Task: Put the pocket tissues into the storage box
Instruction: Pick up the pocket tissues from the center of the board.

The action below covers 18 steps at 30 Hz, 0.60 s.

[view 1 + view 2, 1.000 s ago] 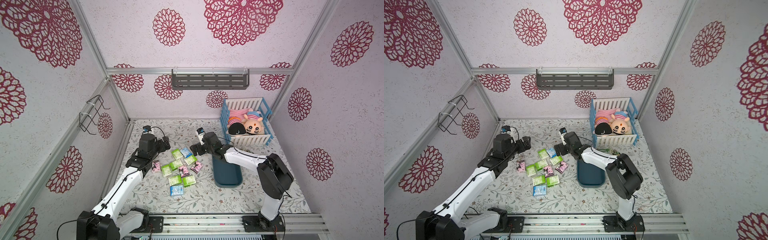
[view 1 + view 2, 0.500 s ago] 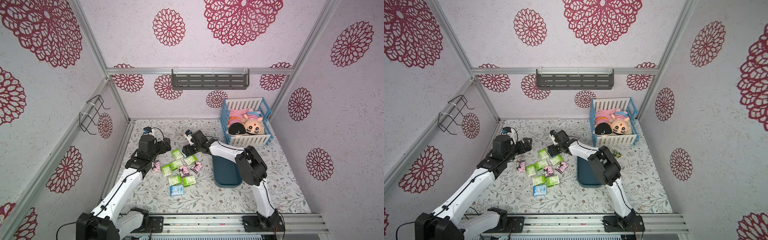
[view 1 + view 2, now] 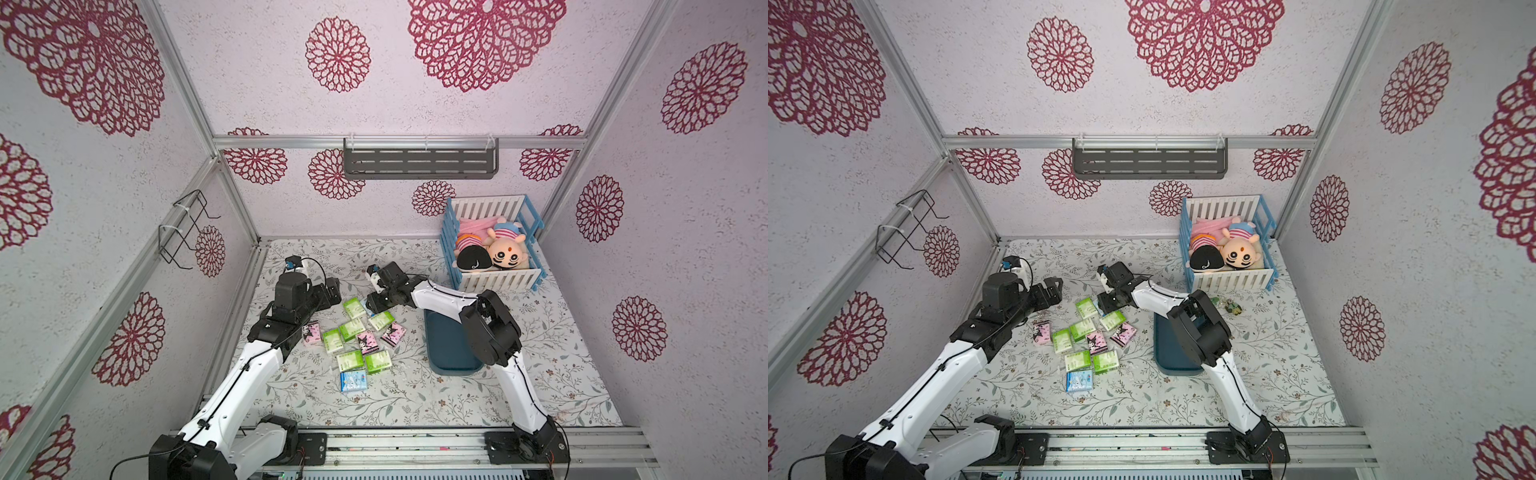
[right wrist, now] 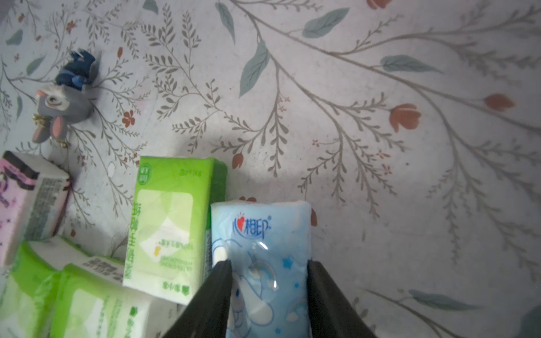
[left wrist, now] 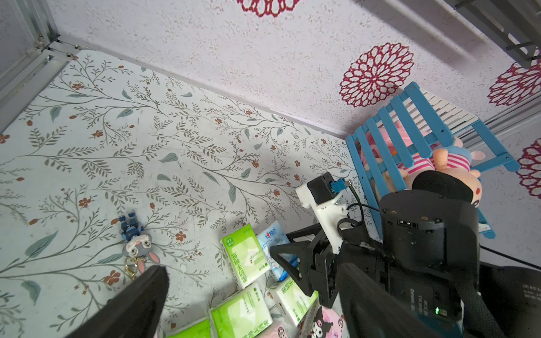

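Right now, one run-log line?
step: grasp | right gripper: shut on blue pack | left gripper: open, empty | box: no pack visible inside

tissue pack (image 4: pixel 260 228) sits between the jaws of the right gripper (image 4: pixel 269 264), a second pack (image 4: pixel 172 216) touching alongside, more packs (image 3: pixel 358 360) just past it, box (image 3: pixel 446 349) back beside the arm (image 3: pixel 440 301), keychain (image 4: pixel 63 99) ahead, apart.
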{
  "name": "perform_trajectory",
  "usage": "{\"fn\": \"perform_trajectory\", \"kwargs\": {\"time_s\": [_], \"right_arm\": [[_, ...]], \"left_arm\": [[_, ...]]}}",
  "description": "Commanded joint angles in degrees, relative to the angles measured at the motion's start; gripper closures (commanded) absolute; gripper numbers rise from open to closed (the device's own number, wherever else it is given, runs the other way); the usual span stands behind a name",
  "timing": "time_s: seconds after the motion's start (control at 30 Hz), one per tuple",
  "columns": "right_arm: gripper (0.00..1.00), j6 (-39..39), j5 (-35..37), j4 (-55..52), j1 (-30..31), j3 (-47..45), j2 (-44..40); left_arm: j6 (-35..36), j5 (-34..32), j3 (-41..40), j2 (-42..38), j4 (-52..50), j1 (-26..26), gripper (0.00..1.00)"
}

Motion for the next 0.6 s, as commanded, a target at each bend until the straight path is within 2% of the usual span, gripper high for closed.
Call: {"fn": "perform_trajectory", "kwargs": {"time_s": [0.0, 0.3, 0.47, 0.57], "right_arm": [[0.68, 0.23, -1.03, -1.32, 0.20, 1.27, 0.99], [1.00, 1.75, -0.70, 1.14, 0.07, 0.62, -0.90], [1.00, 4.30, -0.34, 5.14, -0.82, -1.75, -6.12], [1.00, 7.85, -0.03, 9.93, -2.30, -7.13, -12.52]], "left_arm": [[0.69, -0.73, -0.39, -1.01, -0.48, 0.48, 0.03], [1.44, -1.75, 0.12, -2.05, -1.98, 0.45, 0.03], [1.00, -1.54, 0.81, -2.07, -2.90, 0.37, 0.03], [0.59, -0.98, 1.51, -1.98, -3.05, 0.29, 0.03]]}}
